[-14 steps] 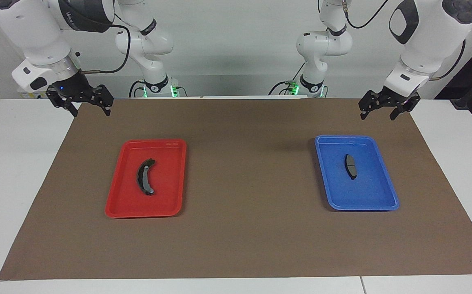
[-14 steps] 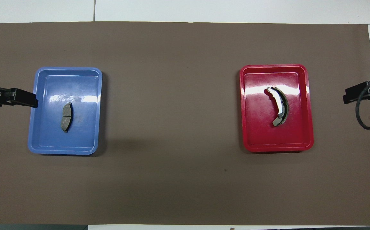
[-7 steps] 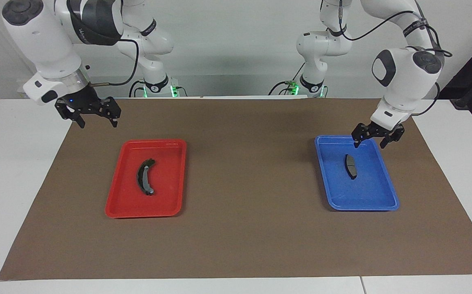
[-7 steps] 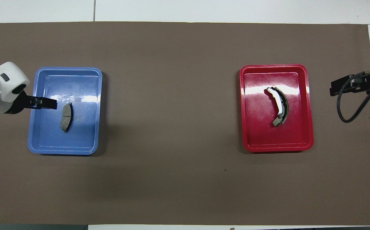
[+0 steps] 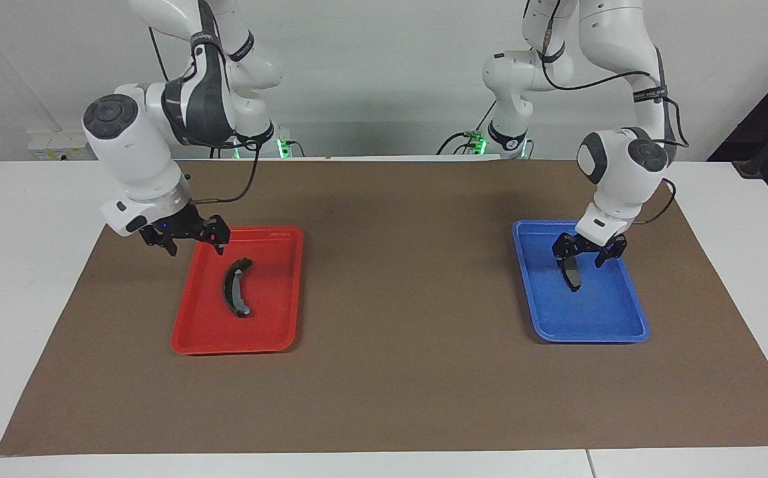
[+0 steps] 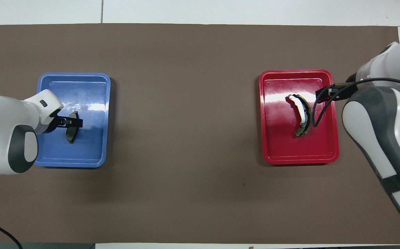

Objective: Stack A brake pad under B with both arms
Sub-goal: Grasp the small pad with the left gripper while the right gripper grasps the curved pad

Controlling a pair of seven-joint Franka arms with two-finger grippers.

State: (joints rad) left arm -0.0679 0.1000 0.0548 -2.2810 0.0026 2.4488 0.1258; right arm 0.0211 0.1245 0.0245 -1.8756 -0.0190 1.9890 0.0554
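Note:
The small dark grey A brake pad (image 5: 572, 274) lies in the blue tray (image 5: 589, 337) toward the left arm's end of the table; in the overhead view the pad (image 6: 70, 133) is partly covered by the hand. My left gripper (image 5: 581, 257) is open, low over the pad's middle, a finger on each side. The long curved black piece B (image 5: 235, 287) lies in the red tray (image 5: 231, 346). My right gripper (image 5: 195, 245) is open, over the red tray's outer side, beside B and apart from it.
A brown mat (image 5: 397, 372) covers the table between and around the two trays. In the overhead view the blue tray (image 6: 73, 74) and red tray (image 6: 295, 71) lie well apart. The right arm's cable (image 6: 315, 114) hangs over B (image 6: 305, 116).
Both grippers have come mostly straight down: the left to the pad in the blue tray, the right to the red tray's outer side.

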